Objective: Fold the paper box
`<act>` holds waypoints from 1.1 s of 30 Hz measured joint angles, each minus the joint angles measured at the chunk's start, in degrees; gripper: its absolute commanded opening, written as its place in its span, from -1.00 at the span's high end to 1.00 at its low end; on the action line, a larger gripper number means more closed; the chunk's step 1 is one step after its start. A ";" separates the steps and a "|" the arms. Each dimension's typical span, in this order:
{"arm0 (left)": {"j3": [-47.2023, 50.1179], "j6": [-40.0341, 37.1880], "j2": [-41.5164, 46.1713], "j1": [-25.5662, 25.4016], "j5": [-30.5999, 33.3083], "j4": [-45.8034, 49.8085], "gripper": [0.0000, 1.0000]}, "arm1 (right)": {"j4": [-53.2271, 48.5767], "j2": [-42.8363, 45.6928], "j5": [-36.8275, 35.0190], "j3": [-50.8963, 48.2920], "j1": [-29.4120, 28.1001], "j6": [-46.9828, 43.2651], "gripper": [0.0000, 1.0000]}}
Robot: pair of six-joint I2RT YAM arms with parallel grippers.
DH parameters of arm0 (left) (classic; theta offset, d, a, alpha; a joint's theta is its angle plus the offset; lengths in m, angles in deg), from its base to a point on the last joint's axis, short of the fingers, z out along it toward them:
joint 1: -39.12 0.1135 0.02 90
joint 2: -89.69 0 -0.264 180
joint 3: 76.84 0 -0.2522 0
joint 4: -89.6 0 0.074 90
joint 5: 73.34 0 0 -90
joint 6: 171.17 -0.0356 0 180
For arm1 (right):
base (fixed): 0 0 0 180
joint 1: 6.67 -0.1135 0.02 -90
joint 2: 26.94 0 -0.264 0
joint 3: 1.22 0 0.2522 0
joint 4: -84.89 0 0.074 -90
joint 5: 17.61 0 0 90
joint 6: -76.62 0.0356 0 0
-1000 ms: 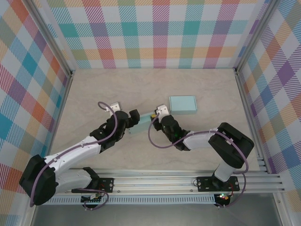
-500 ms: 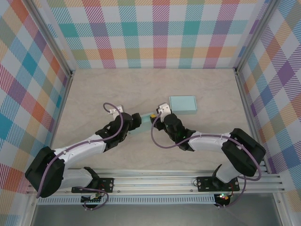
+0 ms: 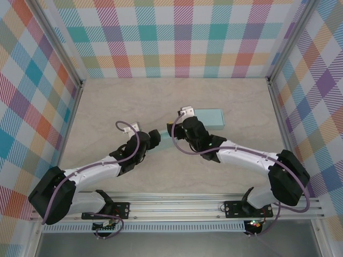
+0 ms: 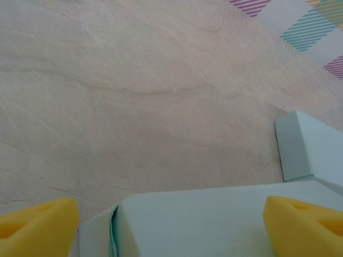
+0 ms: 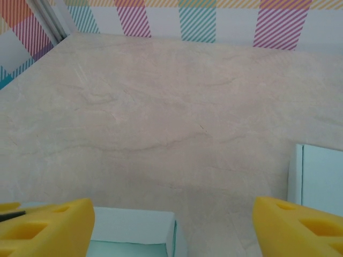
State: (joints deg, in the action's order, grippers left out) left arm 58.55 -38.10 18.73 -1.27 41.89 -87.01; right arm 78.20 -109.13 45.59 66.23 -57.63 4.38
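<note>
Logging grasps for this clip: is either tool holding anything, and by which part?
Left tool straddles the near box; whether it grips cannot be told. Right tool is open, holding nothing.

A paper box (image 3: 165, 144) lies near the middle of the surface (image 3: 107, 101); a second box (image 3: 214, 118) sits behind it, to the right, nearer the far edge.

paper box (image 3: 165, 141) partly hidden from above, other box (image 5: 321, 176) edge-cropped
</note>
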 measured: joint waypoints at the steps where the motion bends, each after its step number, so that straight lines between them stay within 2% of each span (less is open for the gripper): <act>1: 0.24 0.22 -0.15 -0.09 -0.09 -0.50 -0.69 | -2.34 -0.17 0.63 1.68 0.26 1.16 -0.55; 10: 1.99 1.73 -0.42 -0.81 0.00 -3.02 -0.51 | -12.09 -5.01 12.52 8.61 4.92 8.55 -0.55; 16: 3.06 2.93 -1.36 -0.92 1.55 -5.49 -0.21 | -14.75 -9.53 21.05 9.64 7.96 11.50 -0.51; 18: 3.67 3.45 -1.64 -0.92 2.23 -6.80 -0.18 | -14.95 -10.64 22.80 9.64 8.61 12.13 -0.49; 24: 4.33 4.85 -2.78 -1.03 3.43 -9.38 0.01 | -13.53 -13.31 27.76 9.35 10.54 14.23 -0.33; 28: 4.52 5.88 -3.43 -1.14 4.09 -10.47 0.30 | -11.37 -13.51 29.83 7.43 10.93 15.32 -0.23; 30: 4.83 6.43 -3.74 -1.20 4.39 -11.21 0.53 | -9.42 -13.51 30.60 5.73 10.93 16.20 -0.07; 33: 5.60 7.32 -3.82 -1.22 4.70 -12.41 0.67 | -5.11 -13.31 31.71 3.76 11.19 17.51 0.15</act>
State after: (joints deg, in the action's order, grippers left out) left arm 64.15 -30.78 14.91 -2.49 46.59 -99.43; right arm 73.08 -122.44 77.30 69.99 -46.44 21.89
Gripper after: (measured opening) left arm 0.203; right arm 0.469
